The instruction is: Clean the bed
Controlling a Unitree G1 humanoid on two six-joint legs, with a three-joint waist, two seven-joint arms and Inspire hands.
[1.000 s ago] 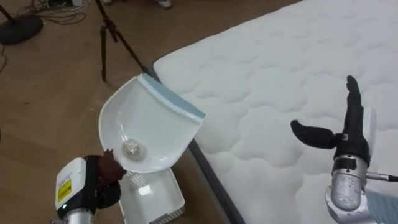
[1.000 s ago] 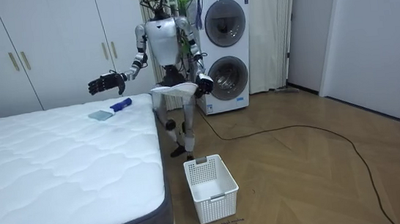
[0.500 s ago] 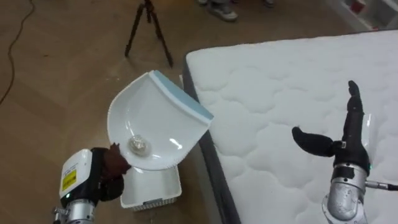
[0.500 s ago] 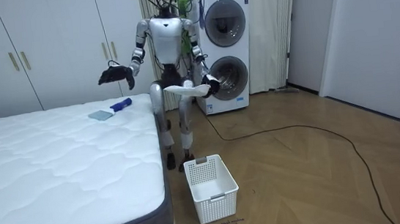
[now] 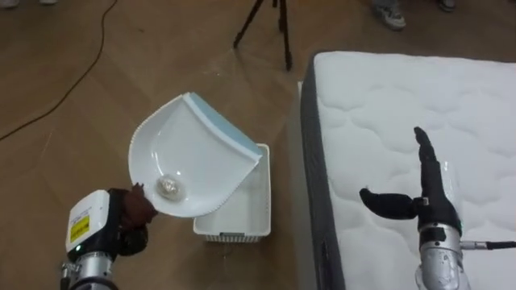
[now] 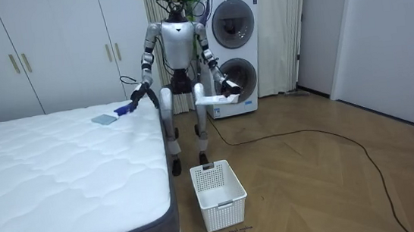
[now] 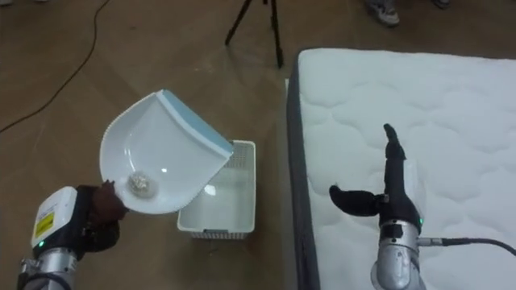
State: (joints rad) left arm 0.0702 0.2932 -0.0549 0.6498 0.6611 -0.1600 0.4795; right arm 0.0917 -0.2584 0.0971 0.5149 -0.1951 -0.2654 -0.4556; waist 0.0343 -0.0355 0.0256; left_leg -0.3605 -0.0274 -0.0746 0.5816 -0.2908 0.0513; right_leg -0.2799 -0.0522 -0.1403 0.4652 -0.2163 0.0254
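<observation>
Left hand [image 5: 129,224] clamps the dustpan [image 5: 193,153], tipped back, likely to cradle its scrap [image 5: 168,188] over the basket [image 5: 246,219]. Right hand [image 5: 421,200] hangs open.

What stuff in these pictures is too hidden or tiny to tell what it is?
- Inside of the basket: in the left eye view the dustpan covers part of it.
- The lump in the dustpan: too small to name.
- The blue thing and the pale flat thing on the bed, room view: too small.
- The tripod and a person's shoes: cut off by the top edge.
</observation>
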